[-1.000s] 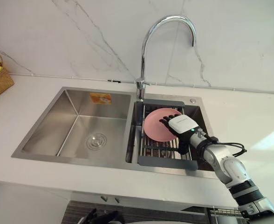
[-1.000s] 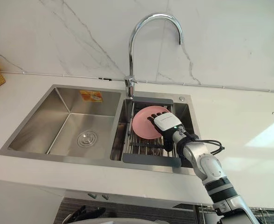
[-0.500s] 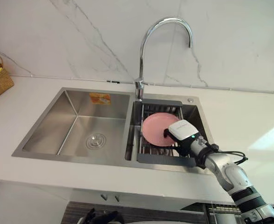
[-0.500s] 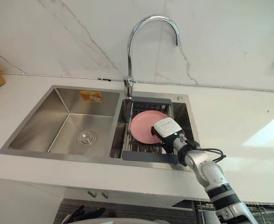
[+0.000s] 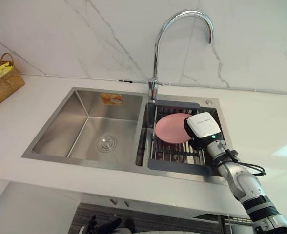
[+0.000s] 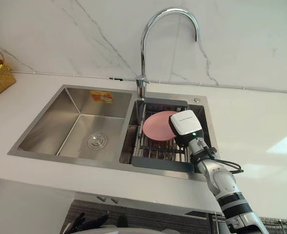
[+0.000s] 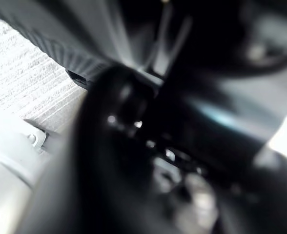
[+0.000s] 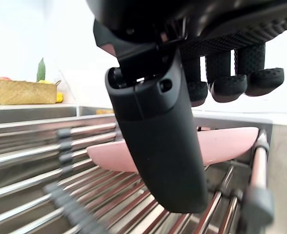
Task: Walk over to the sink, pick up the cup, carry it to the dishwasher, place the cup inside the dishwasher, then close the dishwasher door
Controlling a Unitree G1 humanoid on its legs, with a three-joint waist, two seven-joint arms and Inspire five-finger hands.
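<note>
Now, pink plate [image 5: 170,128] in sink rack [image 5: 177,165].

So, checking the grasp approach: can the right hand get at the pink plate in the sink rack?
Probably yes: the right hand sits open at the pink plate's right edge, fingers above it, thumb in front; nothing lies between them on the rack.

Counter [image 5: 260,122]: sink [image 5: 85,161] set in it, wall [image 5: 85,34] behind.
Sink: two basins side by side.
Left basin [image 5: 80,131]: drain [image 5: 107,144] in floor.
Right basin: rack [image 5: 175,164] inside; plate [image 5: 170,129] on rack, toward far end.
Faucet [image 5: 155,58]: far rim, between basins.
Basket [image 5: 4,83]: on counter, far left, well apart from sink.
Right hand [image 5: 204,127]: over rack, at plate's right edge.
</note>
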